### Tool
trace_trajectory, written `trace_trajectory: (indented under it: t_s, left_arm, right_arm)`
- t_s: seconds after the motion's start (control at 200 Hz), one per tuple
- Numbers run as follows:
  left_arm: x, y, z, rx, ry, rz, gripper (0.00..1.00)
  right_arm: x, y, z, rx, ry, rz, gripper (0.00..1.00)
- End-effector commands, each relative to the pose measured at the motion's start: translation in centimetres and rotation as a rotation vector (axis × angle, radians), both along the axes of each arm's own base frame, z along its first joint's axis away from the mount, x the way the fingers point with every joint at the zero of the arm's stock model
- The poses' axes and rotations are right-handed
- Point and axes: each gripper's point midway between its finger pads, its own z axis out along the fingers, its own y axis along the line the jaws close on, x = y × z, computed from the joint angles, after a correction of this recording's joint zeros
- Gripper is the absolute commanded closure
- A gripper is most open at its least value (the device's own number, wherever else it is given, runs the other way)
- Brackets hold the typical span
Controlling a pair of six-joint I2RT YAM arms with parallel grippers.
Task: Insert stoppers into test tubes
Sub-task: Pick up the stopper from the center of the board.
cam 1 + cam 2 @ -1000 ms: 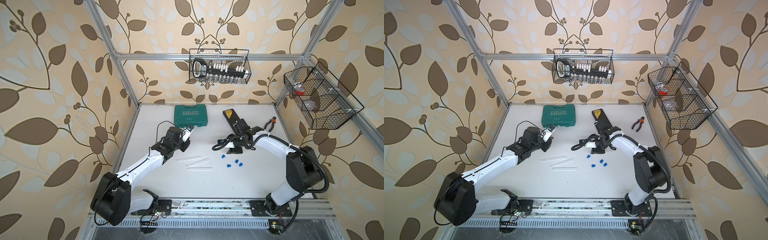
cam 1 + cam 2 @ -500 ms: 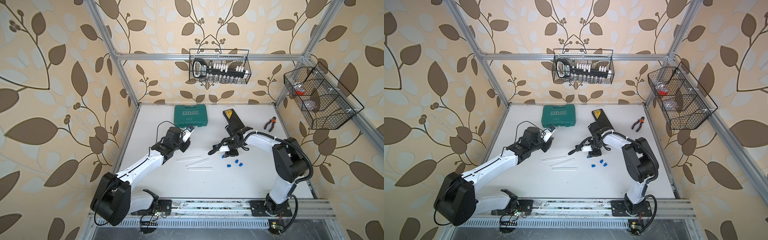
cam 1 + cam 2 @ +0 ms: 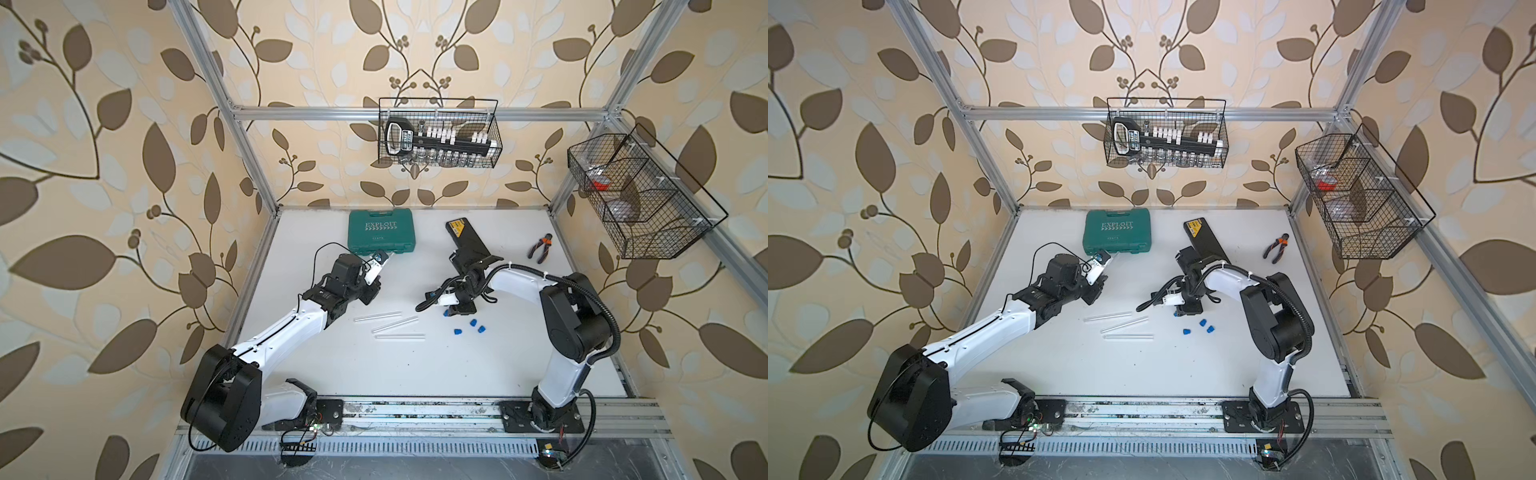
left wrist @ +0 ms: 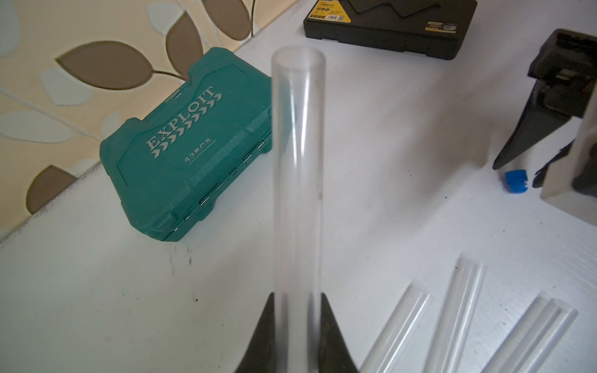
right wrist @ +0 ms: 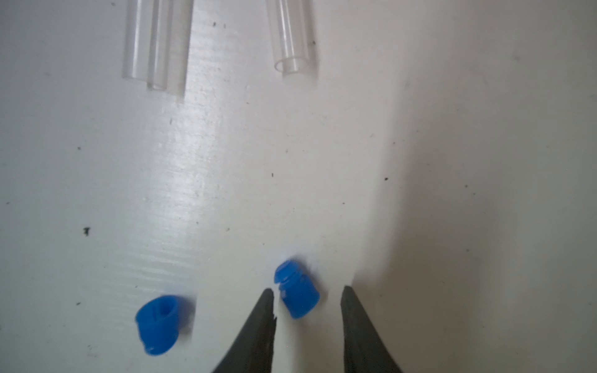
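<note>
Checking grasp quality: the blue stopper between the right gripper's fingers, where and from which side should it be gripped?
Grip the stopper across its smooth wider cap, from above, right gripper fingers on both flanks. It lies on its side, probably leaving the ribbed plug end free for the test tube in the left gripper.

The left arm (image 3: 286, 328) and right arm (image 3: 519, 276) have white shells with black joints. A ribbed black hose (image 3: 609, 320) follows the right one. The right end effector (image 5: 307, 289) has black tapered fingers (image 5: 255, 332), one edge perhaps chipped.
</note>
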Motion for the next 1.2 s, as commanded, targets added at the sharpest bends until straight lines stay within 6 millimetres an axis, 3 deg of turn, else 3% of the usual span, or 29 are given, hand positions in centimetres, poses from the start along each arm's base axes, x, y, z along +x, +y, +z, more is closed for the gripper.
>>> trace_trajectory:
  t_s: [0.0, 0.47, 1.195]
  left_arm:
    - [0.1, -0.5, 1.9, -0.035, -0.037, -0.027, 1.0]
    - [0.0, -0.6, 2.2, -0.043, -0.043, -0.036, 1.0]
    - [-0.3, -0.9, 2.3, -0.049, -0.05, -0.06, 1.0]
  right_arm:
    - [-1.1, 0.1, -0.6, 0.015, 0.037, 0.015, 0.67]
    - [-2.2, -0.7, -2.0, -0.004, 0.062, -0.016, 0.74]
    - [-2.5, 0.0, -2.0, 0.037, 0.151, -0.109, 0.9]
